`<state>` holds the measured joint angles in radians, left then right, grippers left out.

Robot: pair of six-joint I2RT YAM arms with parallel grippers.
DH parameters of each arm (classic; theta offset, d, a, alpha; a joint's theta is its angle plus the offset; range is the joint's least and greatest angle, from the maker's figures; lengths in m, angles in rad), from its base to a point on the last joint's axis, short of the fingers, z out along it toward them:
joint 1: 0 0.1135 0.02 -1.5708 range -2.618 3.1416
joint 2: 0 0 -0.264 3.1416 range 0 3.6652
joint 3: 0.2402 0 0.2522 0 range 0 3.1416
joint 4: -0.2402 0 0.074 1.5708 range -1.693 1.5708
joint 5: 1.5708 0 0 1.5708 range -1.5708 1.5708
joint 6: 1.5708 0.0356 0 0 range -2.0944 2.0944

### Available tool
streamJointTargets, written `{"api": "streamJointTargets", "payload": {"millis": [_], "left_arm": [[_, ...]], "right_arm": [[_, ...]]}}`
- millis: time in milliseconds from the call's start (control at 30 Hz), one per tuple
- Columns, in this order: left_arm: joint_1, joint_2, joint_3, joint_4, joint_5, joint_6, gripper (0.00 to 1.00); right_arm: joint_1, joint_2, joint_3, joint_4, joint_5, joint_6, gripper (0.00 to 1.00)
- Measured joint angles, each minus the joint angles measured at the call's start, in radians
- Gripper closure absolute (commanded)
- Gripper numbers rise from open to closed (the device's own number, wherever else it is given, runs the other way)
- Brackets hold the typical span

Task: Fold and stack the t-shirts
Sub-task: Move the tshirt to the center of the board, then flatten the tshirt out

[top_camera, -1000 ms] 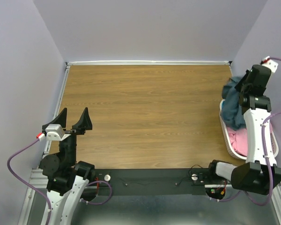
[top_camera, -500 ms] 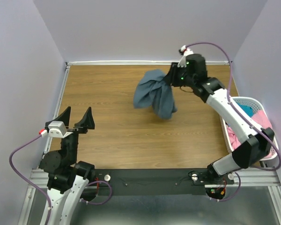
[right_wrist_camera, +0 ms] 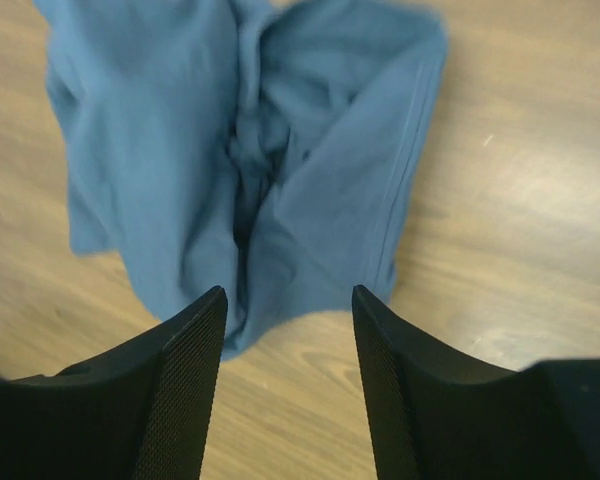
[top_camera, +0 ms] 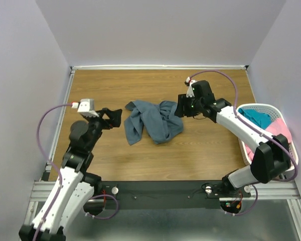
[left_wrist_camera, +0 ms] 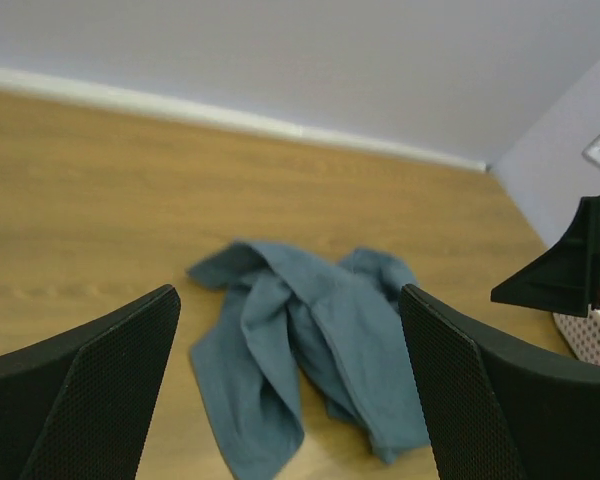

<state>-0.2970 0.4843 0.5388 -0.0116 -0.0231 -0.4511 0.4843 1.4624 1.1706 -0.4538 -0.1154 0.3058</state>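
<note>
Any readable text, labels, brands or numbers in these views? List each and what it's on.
None readable.
The blue-grey t-shirt is plain, with no print or tag showing.
The white basket, and the pink shirt and teal shirt in it, show no lettering.
The round fittings on the base rail are too small to read, if marked at all.

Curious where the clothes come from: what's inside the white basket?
The white basket holds a crumpled teal shirt and a pink shirt. The right arm crosses over its middle, so whatever lies beneath the arm or under those shirts is hidden.
</note>
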Motion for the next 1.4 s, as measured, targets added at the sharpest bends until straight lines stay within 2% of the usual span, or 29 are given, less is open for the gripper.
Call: {"api": "streamJointTargets", "payload": {"millis": [267,500,700,900,1033,1100,1133,1200,1233,1300,1333,1367,1400], "left_arm": [[-0.005,0.457,0.051,-0.050,0.143,-0.079,0.01],[-0.062,0.568,0.062,-0.060,0.169,-0.123,0.01],[-0.067,0.679,0.091,-0.045,0.169,-0.137,0.02],[-0.068,0.828,0.126,-0.018,0.169,-0.144,0.10],[-0.070,0.929,0.167,-0.003,0.169,-0.142,0.18],[-0.070,0.965,0.185,0.006,0.169,-0.140,0.26],[-0.070,0.976,0.192,0.008,0.169,-0.139,0.35],[-0.071,1.001,0.207,0.012,0.169,-0.138,0.47],[-0.071,1.011,0.214,0.014,0.168,-0.138,0.61],[-0.071,1.030,0.225,0.017,0.164,-0.134,0.77],[-0.071,1.037,0.230,0.017,0.158,-0.132,0.87],[-0.071,1.046,0.235,0.018,0.150,-0.132,1.00],[-0.071,1.054,0.240,0.018,0.145,-0.133,1.00]], "right_arm": [[0.000,0.063,-0.119,0.021,-0.074,-0.001,0.41],[-0.007,0.122,-0.132,0.066,-0.054,-0.014,0.40],[-0.029,0.198,-0.130,0.090,-0.059,-0.015,0.40],[-0.086,0.216,-0.128,0.121,-0.098,-0.015,0.40],[-0.116,0.237,-0.125,0.138,-0.145,-0.015,0.40],[-0.115,0.253,-0.121,0.144,-0.175,-0.016,0.40],[-0.115,0.262,-0.118,0.146,-0.194,-0.018,0.40],[-0.115,0.275,-0.116,0.148,-0.223,-0.019,0.41],[-0.114,0.283,-0.115,0.149,-0.235,-0.020,0.41],[-0.114,0.296,-0.114,0.151,-0.250,-0.021,0.55],[-0.114,0.301,-0.114,0.151,-0.256,-0.025,0.76],[-0.114,0.308,-0.114,0.151,-0.264,-0.031,0.87],[-0.114,0.311,-0.114,0.151,-0.269,-0.034,0.95]]}}
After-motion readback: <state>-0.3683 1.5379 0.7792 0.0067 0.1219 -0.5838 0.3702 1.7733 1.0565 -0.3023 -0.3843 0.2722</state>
